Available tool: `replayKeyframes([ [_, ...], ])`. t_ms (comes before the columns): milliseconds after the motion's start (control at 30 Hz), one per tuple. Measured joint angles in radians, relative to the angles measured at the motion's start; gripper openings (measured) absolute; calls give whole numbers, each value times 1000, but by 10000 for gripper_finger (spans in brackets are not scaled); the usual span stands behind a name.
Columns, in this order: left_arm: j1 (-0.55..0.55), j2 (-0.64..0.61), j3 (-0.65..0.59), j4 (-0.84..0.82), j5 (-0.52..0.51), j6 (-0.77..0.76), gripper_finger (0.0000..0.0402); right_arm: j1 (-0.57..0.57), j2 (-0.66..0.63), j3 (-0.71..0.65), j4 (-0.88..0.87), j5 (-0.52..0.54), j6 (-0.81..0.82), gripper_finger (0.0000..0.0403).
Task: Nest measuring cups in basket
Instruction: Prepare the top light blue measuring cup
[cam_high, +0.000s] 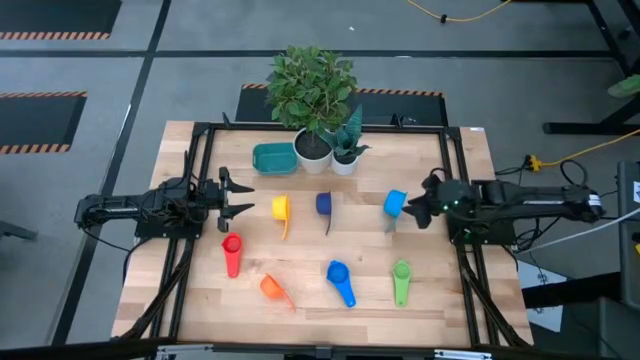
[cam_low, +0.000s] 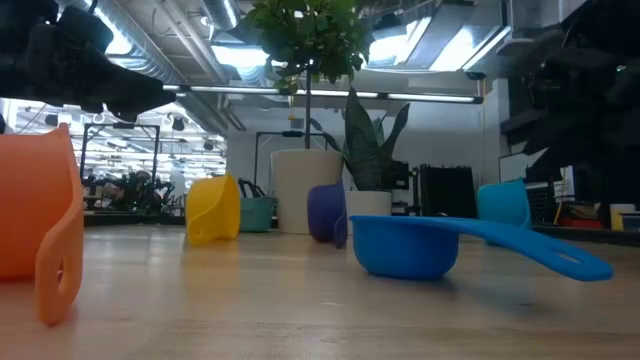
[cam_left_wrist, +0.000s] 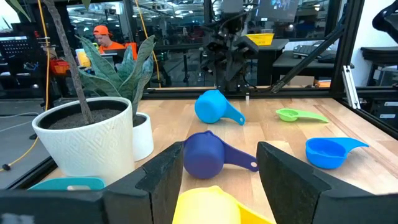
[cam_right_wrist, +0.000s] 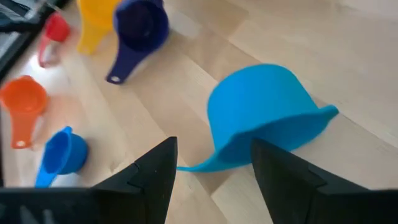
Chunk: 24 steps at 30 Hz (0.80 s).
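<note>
Nearest the table-level camera, at the left edge of the low view, stands the orange cup (cam_low: 40, 235), with the blue cup (cam_low: 405, 245) lying just right of centre, handle trailing to the right. In the overhead picture these two sit in the bottom row with the green cup (cam_high: 401, 280), and the red cup (cam_high: 232, 252) lies a little up and to the left. The middle row holds the yellow cup (cam_high: 281, 208), the dark blue cup (cam_high: 324, 205) and the light blue cup (cam_high: 394, 204) — all tipped on their sides. The left gripper (cam_high: 240, 197) hovers just left of the yellow cup, fingers apart and empty; the right gripper (cam_high: 418, 207) sits just right of the light blue cup, fingers half open with the cup's bowl in front of the gap but not clamped. Farther up, left of centre, the teal basket (cam_high: 272, 157) rests beside the white plant pots (cam_high: 312, 150); no cup is in it. Starting with the biggest cup looks wise, probably the light blue one — the fingers should close across its rim, not its slippery curved wall, and it should go in mouth up so the others can nest inside.
</note>
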<state>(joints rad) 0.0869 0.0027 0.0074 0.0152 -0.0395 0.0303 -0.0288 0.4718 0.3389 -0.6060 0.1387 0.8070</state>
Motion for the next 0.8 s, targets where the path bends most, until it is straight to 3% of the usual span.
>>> replayKeyframes([
  [800, 0, 0, 0, 0, 0, 0, 198, 0, 217, 0, 87, 2, -2, 209],
])
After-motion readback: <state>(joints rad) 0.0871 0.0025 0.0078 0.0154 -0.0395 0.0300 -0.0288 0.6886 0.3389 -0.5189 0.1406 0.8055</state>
